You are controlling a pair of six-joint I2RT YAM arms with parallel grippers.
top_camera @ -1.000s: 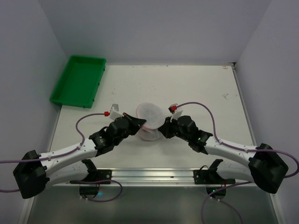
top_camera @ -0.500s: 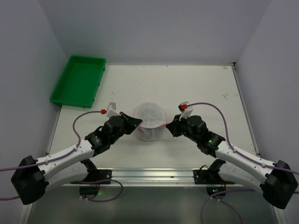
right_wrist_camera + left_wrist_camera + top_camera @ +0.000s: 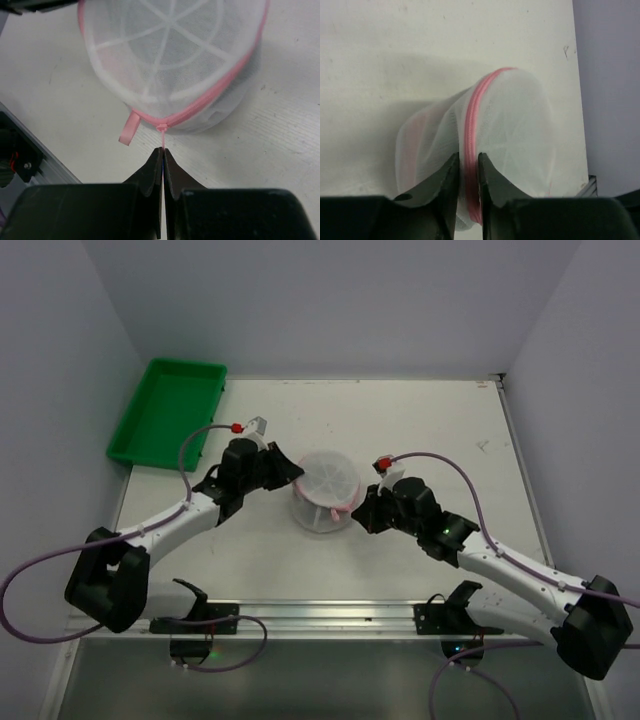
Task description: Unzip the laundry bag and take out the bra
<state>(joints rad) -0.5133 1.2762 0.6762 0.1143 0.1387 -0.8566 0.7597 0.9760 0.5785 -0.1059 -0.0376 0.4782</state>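
- On the near side of the laundry bag [image 3: 170, 60], the right claw [image 3: 163, 150] is clamped tight on the thin pink zip pull [image 3: 162, 136]. A small pink loop [image 3: 127, 131] hangs just beside it.
- The bag stands on the white surface [image 3: 430, 420] between the two claws. Its zip looks closed all round, and the bra inside cannot be made out through the mesh.
- On the bag's far-left side, the left claw [image 3: 467, 159] straddles the pink zip seam [image 3: 470, 110] with its jaws a narrow gap apart. I cannot tell whether they pinch the seam or only flank it.
- Well beyond the bag, to the far left, lies the green tray [image 3: 165, 420].
- The step in hand looks like the very start of unzipping. The next move likely calls for drawing the pull round the curved seam while the left claw anchors the bag, or the bag may simply slide along.
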